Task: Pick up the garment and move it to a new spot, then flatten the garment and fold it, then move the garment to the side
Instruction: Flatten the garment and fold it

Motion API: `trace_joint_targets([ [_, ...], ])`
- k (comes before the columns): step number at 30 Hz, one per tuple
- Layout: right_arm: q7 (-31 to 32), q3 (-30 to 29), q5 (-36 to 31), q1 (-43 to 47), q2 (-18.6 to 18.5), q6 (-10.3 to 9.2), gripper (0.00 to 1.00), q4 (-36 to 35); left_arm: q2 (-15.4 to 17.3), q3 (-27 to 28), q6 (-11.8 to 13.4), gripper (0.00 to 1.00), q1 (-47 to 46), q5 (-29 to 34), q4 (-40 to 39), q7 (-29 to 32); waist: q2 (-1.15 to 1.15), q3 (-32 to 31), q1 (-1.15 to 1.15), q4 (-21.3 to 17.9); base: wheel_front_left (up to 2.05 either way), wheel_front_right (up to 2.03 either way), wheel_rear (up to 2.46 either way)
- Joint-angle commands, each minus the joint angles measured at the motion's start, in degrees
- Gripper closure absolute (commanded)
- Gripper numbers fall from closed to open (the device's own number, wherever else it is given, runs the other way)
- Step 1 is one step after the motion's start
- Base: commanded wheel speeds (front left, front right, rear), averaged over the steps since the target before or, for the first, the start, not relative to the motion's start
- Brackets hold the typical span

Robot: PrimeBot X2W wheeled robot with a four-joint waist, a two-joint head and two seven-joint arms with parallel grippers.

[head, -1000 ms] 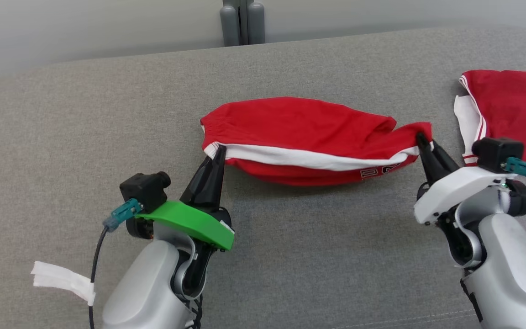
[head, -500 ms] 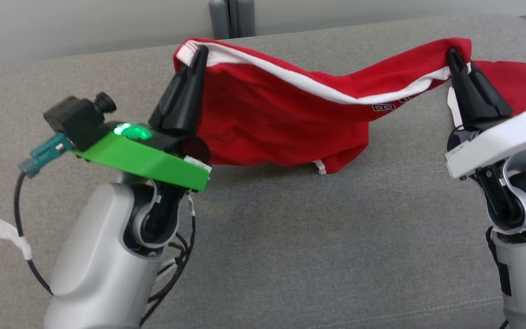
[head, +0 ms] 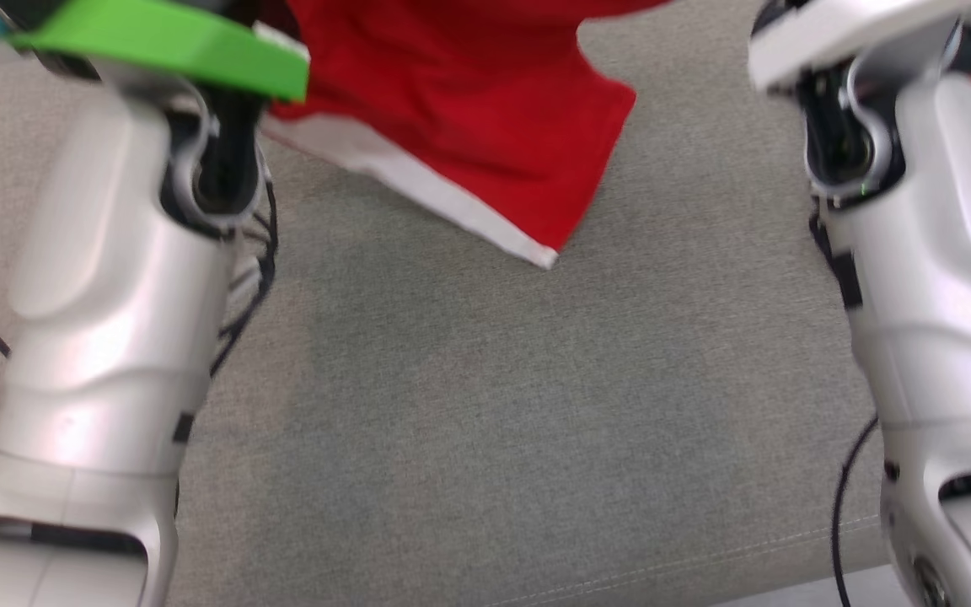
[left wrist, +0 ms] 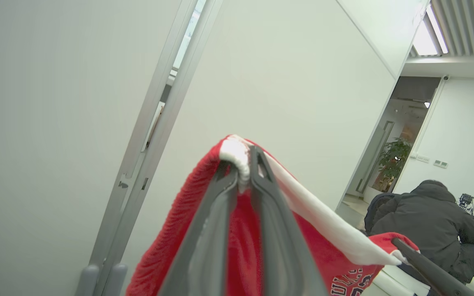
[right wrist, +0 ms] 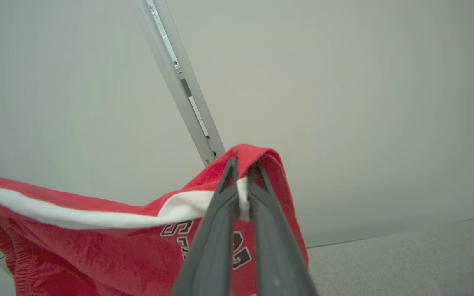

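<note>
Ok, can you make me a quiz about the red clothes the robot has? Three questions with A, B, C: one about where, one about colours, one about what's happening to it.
1. Where do the left arm's jaws hold the garment?
A. on its white band at the edge
B. on the printed letters
C. in the middle of the red cloth

2. What colours is the garment?
A. blue and yellow
B. red with white trim
C. all green

3. How is the garment right now?
A. folded flat
B. lying in a heap
C. held up, hanging between both arms' jaws

Answers:
1 A: the left wrist view shows the white band pinched at the tips.
2 B: every view shows red cloth with a white stripe.
3 C: each wrist view shows shut jaws on one end, and a corner dangles over the grey surface.
</note>
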Motion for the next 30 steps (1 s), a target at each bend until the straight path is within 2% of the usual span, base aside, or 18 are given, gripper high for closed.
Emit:
trace_joint_targets([
  [1, -3.8, 0.3, -0.2, -3.3, 0.0, 0.03, 1.00, 1.4, -0.2, 1.2, -0.4, 1.00, -2.9, 0.7, 0.0, -0.6, 0.00, -1.4, -0.01, -1.1, 0.00, 0.00, 0.00],
  [3, -9.7, 0.6, -0.1, -7.7, 0.2, 0.03, 1.00, 3.6, -0.8, 4.4, -0.5, 1.00, -5.8, 2.4, -2.0, -1.0, 0.00, -1.4, -0.01, -1.2, 0.00, 0.00, 0.00],
  [7, -13.8, 1.0, -0.3, -12.3, -1.4, 0.02, 1.00, 5.7, -2.6, 8.2, -0.4, 1.00, -5.2, 4.1, -8.3, -0.8, 0.00, 0.1, -0.01, -0.9, 0.00, 0.00, 0.00],
  [11, -14.2, 4.9, -0.2, -9.3, -3.7, 0.03, 1.00, 8.7, -3.2, 5.5, -0.4, 1.00, 1.0, 2.4, -9.5, -0.8, 0.00, 2.4, -0.01, 0.1, 0.00, 0.00, 0.00],
  [17, -14.3, 11.3, 4.9, 0.0, -6.8, 0.03, 1.00, 12.4, -3.5, 2.2, -0.4, 1.00, 14.6, 0.0, -7.6, -0.8, 0.00, 4.6, -0.01, 1.4, 0.00, 0.00, 0.00],
  [24, -7.6, 16.4, 13.9, 16.1, -11.1, 0.03, 1.00, 7.9, -2.4, -1.5, -0.4, 1.00, 30.9, -1.5, -10.7, -0.8, 0.00, 1.2, -0.01, 3.4, 0.00, 0.00, 0.00],
  [30, 2.0, 12.3, 15.8, 30.2, -14.1, 0.00, 1.00, 1.8, 0.8, -4.7, -0.4, 1.00, 40.9, -2.9, -12.5, -0.8, 0.00, -2.8, -0.01, 4.7, 0.00, 0.00, 0.00],
])
